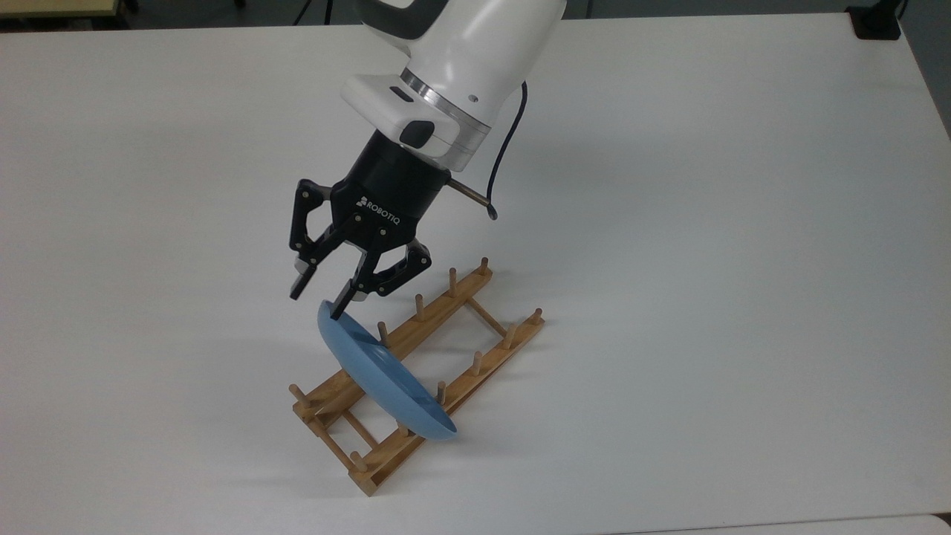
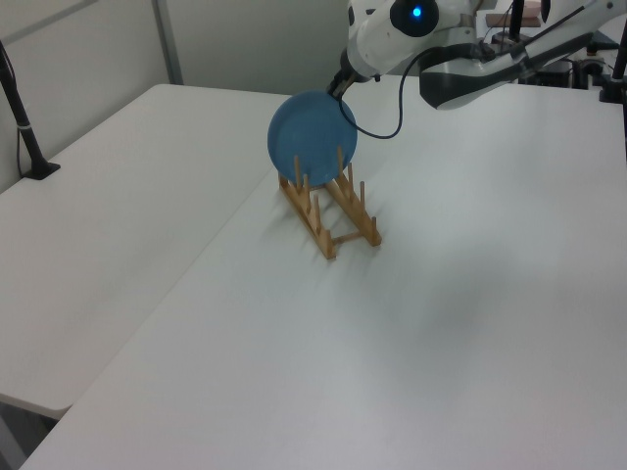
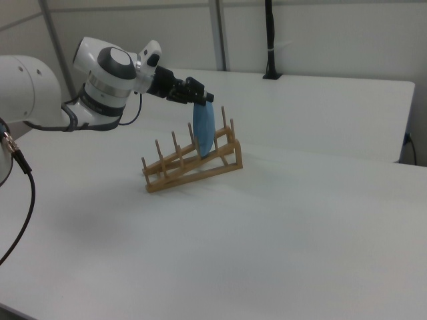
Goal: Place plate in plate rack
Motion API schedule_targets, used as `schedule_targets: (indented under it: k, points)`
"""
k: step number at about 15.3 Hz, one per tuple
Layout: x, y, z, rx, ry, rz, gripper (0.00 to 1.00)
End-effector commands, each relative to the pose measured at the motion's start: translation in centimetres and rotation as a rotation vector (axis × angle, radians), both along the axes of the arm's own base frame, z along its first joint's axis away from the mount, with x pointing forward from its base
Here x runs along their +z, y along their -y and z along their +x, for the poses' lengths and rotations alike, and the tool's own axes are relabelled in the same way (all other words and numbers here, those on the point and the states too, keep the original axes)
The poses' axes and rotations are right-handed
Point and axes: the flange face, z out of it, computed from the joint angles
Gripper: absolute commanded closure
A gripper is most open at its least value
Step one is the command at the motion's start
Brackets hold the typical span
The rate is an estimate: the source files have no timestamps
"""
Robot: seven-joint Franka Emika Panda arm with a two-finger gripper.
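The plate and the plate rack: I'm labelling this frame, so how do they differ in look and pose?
The plate is glossy light blue and round; the plate rack is light-brown wood, long, with upright pegs. The plate stands on edge, tilted; the rack lies flat on the table. The plate sits between the rack's pegs.

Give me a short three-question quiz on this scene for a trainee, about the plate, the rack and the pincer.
1. True or false: the pincer is shut on the plate.
2. How does the plate sit? A: flat on the table. B: on edge between the pegs of the rack. C: hanging well above the rack.
3. Fill in: the plate's colour is ____.
Key: 1 false; 2 B; 3 blue.
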Motion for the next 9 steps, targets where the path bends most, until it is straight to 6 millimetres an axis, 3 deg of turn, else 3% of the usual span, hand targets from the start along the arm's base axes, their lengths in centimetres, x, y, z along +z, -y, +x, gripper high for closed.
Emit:
schedule_targets:
  k: [1, 3, 7, 9]
  points:
    - [1.3, 0.0, -0.1, -0.005, 0.036, 0.016, 0.04]
    - [2.3, -0.1, -0.4, -0.027, 0.045, 0.076, 0.0]
    - [6.7, -0.1, -1.8, -0.094, 0.073, 0.305, 0.0]
    - [7.3, 0.5, -2.5, -0.134, 0.02, 0.389, 0.0]
